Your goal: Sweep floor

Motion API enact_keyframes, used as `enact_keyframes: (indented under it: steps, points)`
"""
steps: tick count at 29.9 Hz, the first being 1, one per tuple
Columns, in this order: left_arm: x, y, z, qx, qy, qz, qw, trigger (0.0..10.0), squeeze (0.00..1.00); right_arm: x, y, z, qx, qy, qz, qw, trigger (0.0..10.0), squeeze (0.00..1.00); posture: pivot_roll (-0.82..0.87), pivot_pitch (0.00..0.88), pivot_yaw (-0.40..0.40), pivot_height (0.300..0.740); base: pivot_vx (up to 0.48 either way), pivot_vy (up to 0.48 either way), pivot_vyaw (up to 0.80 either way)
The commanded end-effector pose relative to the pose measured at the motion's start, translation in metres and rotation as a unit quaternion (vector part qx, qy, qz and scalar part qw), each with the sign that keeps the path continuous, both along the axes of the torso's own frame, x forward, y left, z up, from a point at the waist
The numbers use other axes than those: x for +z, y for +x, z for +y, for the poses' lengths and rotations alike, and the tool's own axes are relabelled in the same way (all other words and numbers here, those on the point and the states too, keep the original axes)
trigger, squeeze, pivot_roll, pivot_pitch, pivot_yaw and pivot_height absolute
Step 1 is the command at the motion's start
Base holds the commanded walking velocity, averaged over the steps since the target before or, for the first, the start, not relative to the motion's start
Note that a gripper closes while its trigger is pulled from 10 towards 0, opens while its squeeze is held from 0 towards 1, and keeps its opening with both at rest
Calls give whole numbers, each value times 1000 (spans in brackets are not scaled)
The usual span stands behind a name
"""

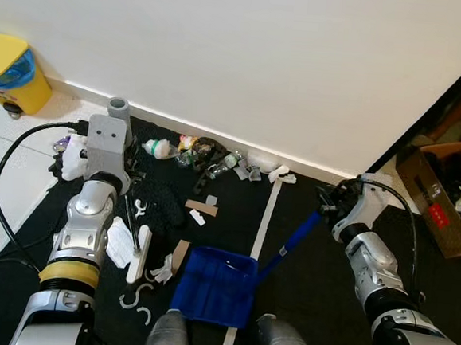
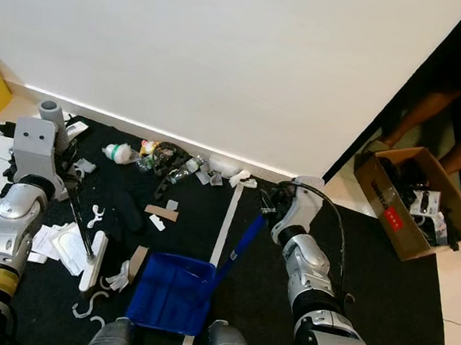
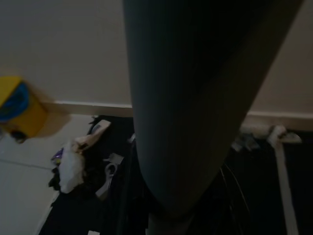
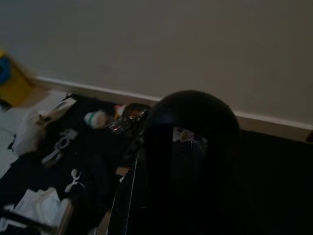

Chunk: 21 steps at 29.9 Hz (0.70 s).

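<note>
Leaning from the left gripper [image 1: 114, 143], whose jaws clasp its grey pole, the broom [image 1: 135, 245] slants down and rightward to its white head on the black mat [image 1: 301, 290] amid scattered litter [image 1: 204, 156]. Right of it, the blue dustpan [image 1: 215, 285] lies flat, its handle rising diagonally into the right gripper [image 1: 329, 203], jaws closed around it.

left claw [image 1: 115, 131] raised, gripping | right claw [image 1: 329, 203] forward, gripping

No readable text anywhere, red label on cardboard box [image 1: 440, 193] too small to read
</note>
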<state>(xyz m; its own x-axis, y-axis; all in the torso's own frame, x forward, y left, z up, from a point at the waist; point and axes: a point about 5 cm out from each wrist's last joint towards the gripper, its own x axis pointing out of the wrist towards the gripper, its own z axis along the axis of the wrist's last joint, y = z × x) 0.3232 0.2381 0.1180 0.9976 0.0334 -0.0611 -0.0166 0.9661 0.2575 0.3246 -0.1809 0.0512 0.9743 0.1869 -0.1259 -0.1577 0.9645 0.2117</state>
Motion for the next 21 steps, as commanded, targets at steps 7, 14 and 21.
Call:
enact_keyframes:
  steps: [7,14,21]
  points:
    - [-36,2,-68,-108,21,78,991,10000,0,-2,0,3,-2,-22,7,1000,10000,0,63,162,-45,740,0,0,0]
    - [-12,31,-118,-119,-32,27,992,10000,0,12,8,9,60,-94,-25,993,10000,0,47,161,-40,740,0,0,0]
    - [14,46,-125,-94,-71,-15,993,10000,0,18,11,5,90,-153,-37,983,10000,0,39,161,-44,740,0,0,0]
